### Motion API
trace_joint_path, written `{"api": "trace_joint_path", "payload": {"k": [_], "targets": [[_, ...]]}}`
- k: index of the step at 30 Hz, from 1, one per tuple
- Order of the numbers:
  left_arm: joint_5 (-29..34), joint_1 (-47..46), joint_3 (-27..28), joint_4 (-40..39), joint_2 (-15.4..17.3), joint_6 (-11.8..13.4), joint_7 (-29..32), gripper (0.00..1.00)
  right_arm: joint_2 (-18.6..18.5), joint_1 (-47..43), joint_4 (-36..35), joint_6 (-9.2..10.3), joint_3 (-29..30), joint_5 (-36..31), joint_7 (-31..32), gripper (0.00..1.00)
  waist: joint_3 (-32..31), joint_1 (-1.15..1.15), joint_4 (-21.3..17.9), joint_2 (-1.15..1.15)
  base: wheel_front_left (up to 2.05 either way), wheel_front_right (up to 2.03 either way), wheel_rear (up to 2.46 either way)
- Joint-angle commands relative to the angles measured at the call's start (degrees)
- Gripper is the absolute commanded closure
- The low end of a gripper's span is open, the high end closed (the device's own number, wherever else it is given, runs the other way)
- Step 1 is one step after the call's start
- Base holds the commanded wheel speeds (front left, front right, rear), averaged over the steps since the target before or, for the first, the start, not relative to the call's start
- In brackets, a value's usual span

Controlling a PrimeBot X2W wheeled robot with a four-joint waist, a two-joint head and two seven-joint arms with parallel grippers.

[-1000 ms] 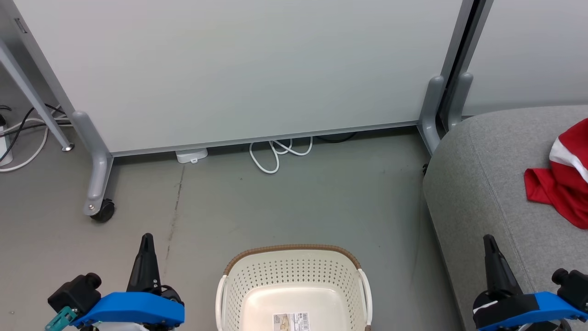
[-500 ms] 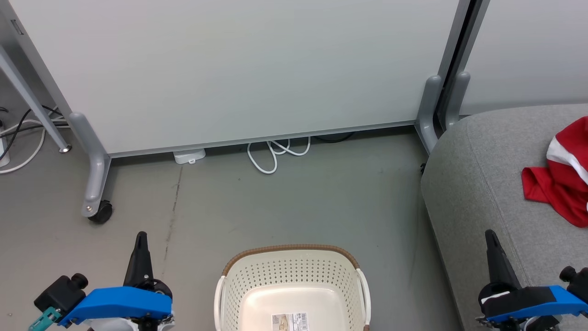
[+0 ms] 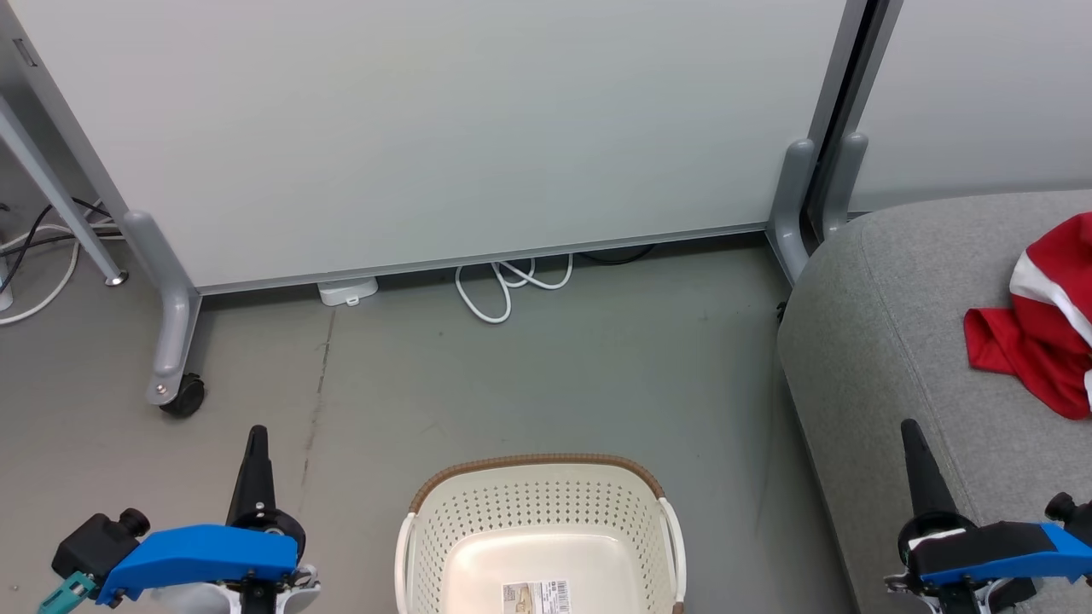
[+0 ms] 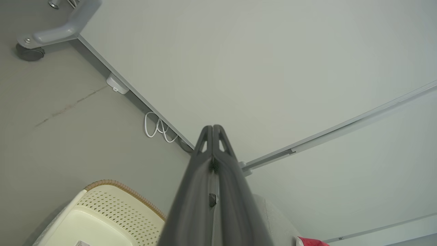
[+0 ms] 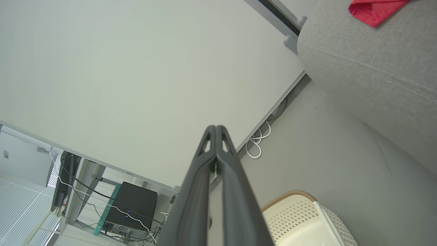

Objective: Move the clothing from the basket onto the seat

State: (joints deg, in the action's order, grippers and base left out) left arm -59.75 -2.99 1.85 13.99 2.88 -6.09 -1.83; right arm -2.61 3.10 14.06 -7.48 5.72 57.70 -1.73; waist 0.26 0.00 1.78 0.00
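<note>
Red and white clothing (image 3: 1045,328) lies bunched on the grey seat (image 3: 887,341) at the right edge; a red corner of the clothing (image 5: 374,10) shows in the right wrist view. The cream basket (image 3: 537,529) stands on the floor at bottom centre, holding nothing but the barcode label on its floor. My left gripper (image 3: 256,437) hangs shut at the lower left, apart from the basket, its fingers pressed together (image 4: 212,129). At the lower right my right gripper (image 3: 909,428) is shut over the seat's near edge, holding nothing (image 5: 215,129).
A pale partition panel (image 3: 444,128) on grey castor legs (image 3: 175,341) stands behind the basket. White cable loops (image 3: 503,286) lie at its foot. More cables and a table leg (image 3: 60,188) are at the far left. Bare grey floor surrounds the basket.
Both grippers have moved a little higher in the head view, and the camera has shifted slightly. They stay shut. The clothing and basket have not moved.
</note>
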Motion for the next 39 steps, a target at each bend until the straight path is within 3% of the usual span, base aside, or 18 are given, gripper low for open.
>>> {"api": "trace_joint_path", "payload": {"k": [1, 39], "targets": [[-1.5, -1.7, 0.6, -0.5, 0.0, -0.4, 0.4, 1.00, -0.3, 1.3, -0.6, -0.02, 0.1, 1.7, 0.3, 1.00, 0.0, 0.00, 0.0, 0.00, 0.00, 0.00, 0.00], [-21.7, -3.0, 3.3, -0.2, 0.0, -1.1, 5.7, 1.00, -0.4, 2.9, -0.3, -0.03, 0.6, 23.0, 5.6, 1.00, 0.0, 0.00, -1.0, 0.00, 0.00, 0.00, 0.00]]}}
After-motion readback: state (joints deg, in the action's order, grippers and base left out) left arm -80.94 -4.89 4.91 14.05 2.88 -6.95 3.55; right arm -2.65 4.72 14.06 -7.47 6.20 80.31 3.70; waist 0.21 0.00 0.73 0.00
